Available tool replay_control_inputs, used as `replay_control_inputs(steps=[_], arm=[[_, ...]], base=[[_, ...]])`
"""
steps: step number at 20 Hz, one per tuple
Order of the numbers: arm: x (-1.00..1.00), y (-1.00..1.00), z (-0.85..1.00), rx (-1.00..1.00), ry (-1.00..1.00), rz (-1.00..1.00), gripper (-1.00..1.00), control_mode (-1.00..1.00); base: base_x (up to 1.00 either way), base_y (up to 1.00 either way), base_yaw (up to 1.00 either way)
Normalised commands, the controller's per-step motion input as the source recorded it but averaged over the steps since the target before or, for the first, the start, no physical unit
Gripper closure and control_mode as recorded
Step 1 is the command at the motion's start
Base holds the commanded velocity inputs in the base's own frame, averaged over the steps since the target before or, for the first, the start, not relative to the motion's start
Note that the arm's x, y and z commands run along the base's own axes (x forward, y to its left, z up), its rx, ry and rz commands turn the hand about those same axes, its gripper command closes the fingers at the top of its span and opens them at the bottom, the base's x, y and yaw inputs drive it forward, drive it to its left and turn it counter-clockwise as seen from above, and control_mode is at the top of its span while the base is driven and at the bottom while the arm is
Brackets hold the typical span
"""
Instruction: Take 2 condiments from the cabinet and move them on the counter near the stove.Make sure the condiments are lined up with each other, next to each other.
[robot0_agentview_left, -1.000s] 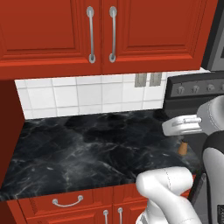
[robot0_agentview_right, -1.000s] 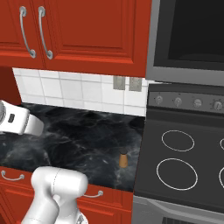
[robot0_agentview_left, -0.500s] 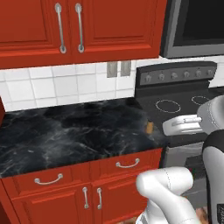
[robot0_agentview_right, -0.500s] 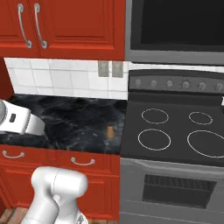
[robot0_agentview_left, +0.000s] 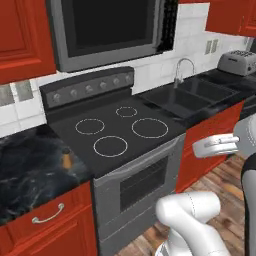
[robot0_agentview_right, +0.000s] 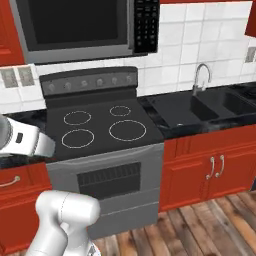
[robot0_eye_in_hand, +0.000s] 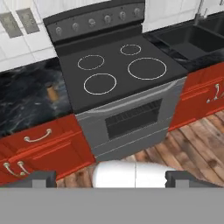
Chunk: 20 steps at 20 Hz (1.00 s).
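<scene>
One small brown condiment (robot0_agentview_left: 66, 159) (robot0_eye_in_hand: 52, 92) stands upright on the black marble counter (robot0_agentview_left: 24, 181) (robot0_eye_in_hand: 21, 107), close to the left edge of the stove (robot0_agentview_left: 116, 131) (robot0_agentview_right: 99, 126) (robot0_eye_in_hand: 117, 71). In the hand view my gripper (robot0_eye_in_hand: 113, 179) is open, its two dark fingertips (robot0_eye_in_hand: 42, 178) far apart with nothing between them. It hangs well back from the stove front, above the wooden floor, far from the condiment. A corner of the red wall cabinet (robot0_agentview_left: 21, 44) shows at the upper left, its panel shut.
A grey microwave (robot0_agentview_left: 111, 29) (robot0_agentview_right: 75, 24) hangs over the stove. Right of the stove lie a black sink (robot0_agentview_left: 191, 97) (robot0_agentview_right: 201, 107) with a faucet (robot0_agentview_right: 199, 76), and a toaster (robot0_agentview_left: 237, 62). Red drawers (robot0_eye_in_hand: 40, 141) and doors (robot0_agentview_right: 210, 171) sit below the counter.
The whole picture has slid left as the base turned right: the stove now fills the middle and the sink has come in. The gripper is still open.
</scene>
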Motion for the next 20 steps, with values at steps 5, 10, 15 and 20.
replay_control_inputs(steps=[5,10,15,20], arm=[[0.0,0.0,0.0,0.0,0.0,0.0,-1.0,1.0],[0.0,0.0,0.0,0.0,0.0,0.0,-1.0,1.0],[0.0,0.0,0.0,0.0,0.0,0.0,-1.0,1.0],[0.0,0.0,0.0,0.0,0.0,0.0,-1.0,1.0]], base=[[0.0,-0.55,-0.88],[0.0,-0.36,-0.93],[0.6,-0.1,-0.71],[0.98,0.0,-0.59]])
